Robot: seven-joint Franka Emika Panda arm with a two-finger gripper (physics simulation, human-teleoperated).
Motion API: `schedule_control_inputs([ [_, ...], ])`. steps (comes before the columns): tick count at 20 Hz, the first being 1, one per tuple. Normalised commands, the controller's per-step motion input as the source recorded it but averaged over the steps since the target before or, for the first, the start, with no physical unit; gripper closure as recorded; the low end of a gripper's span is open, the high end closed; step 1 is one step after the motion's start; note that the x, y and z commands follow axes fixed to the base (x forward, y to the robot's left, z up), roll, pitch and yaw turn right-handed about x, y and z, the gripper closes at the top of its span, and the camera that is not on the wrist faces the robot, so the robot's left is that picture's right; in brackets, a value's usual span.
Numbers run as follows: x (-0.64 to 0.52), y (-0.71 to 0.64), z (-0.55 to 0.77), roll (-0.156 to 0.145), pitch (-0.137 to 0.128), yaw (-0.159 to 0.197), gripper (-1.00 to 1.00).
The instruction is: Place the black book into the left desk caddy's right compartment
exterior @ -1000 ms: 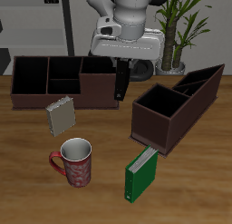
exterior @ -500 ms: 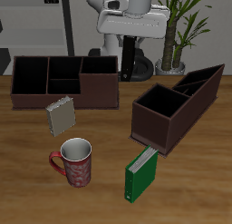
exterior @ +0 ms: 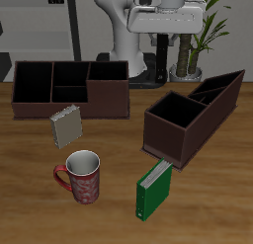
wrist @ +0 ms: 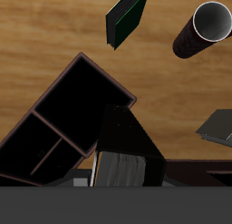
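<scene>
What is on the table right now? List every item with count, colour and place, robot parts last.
Black book: one, black, held upright in the hand above the table's back.
Left desk caddy: one, maroon-brown, set diagonally.
Right compartment: one, dark, nothing visible in it.
Second caddy: one, maroon-brown, squared, at the back.
Grey notebook: one, standing in front of that caddy.
Mug: one, red patterned, near the front edge.
Green book: one, before the diagonal caddy.
Potted plant: one, green, behind.
Hand: one, shut on the book.
</scene>
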Motion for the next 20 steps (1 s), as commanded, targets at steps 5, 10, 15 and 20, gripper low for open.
schedule_control_inputs([
  [5, 0.02, 0.42, 0.21, 0.035, -0.012, 0.030, 1.00],
  [10, 0.13, 0.16, 0.25, -0.006, -0.015, -0.003, 1.00],
  [15, 0.26, -0.04, 0.09, -0.038, 0.011, -0.029, 1.00],
  [20, 0.13, 0.01, 0.04, -0.013, 0.005, -0.026, 1.00],
])
